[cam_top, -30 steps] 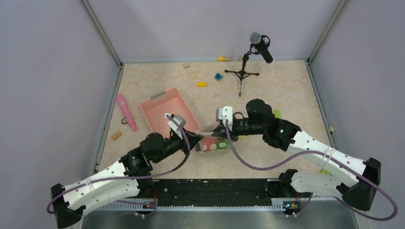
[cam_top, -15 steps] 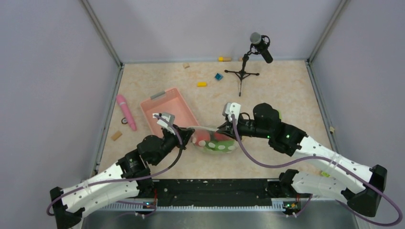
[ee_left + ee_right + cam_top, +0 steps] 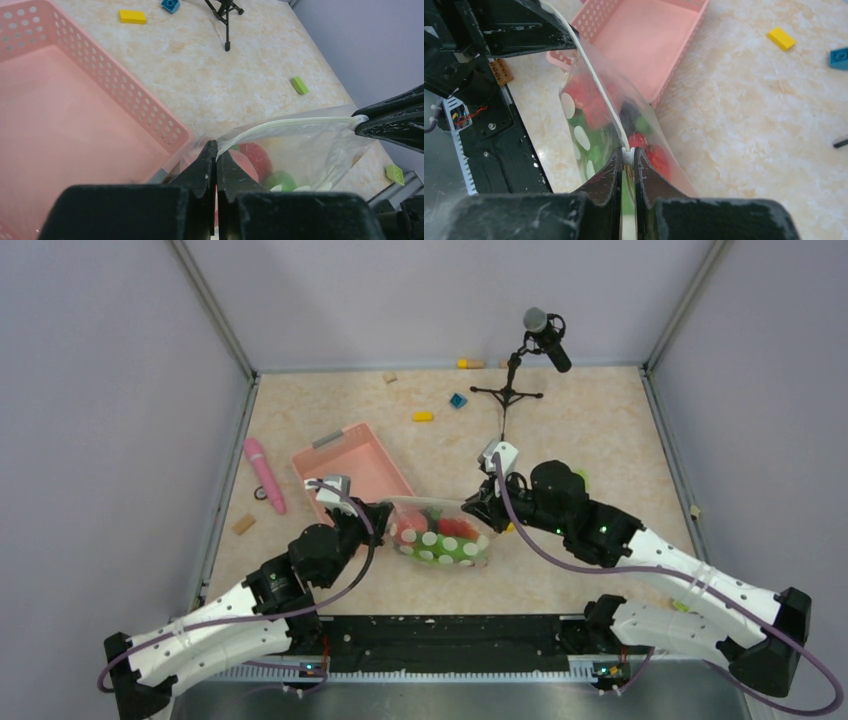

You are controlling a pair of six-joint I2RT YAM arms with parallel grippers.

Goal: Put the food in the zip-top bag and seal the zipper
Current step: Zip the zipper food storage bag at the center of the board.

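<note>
The zip-top bag [image 3: 442, 538], clear with white dots, hangs stretched between my two grippers just right of the basket. The food [image 3: 440, 530] shows inside as red and green pieces, also red [image 3: 256, 158] and green [image 3: 278, 179] in the left wrist view. My left gripper [image 3: 216, 146] is shut on the bag's left mouth corner. The zipper [image 3: 292, 123] runs as a whitish strip to my right gripper [image 3: 627, 154], which is shut on the zipper's white slider at the bag's right end. From above, the left gripper [image 3: 383, 520] and right gripper [image 3: 478, 512] sit at opposite bag ends.
The pink basket [image 3: 352, 468] lies just behind the left gripper. A pink stick [image 3: 264, 475] rests at the far left. A microphone stand [image 3: 510, 392], a yellow block [image 3: 423, 417] and a blue block [image 3: 458, 400] are at the back. Green blocks [image 3: 300, 85] lie to the right.
The grippers have drawn apart, left going left and right going right along the zipper. The bag, bunched between them before, is now pulled out long and taut.
</note>
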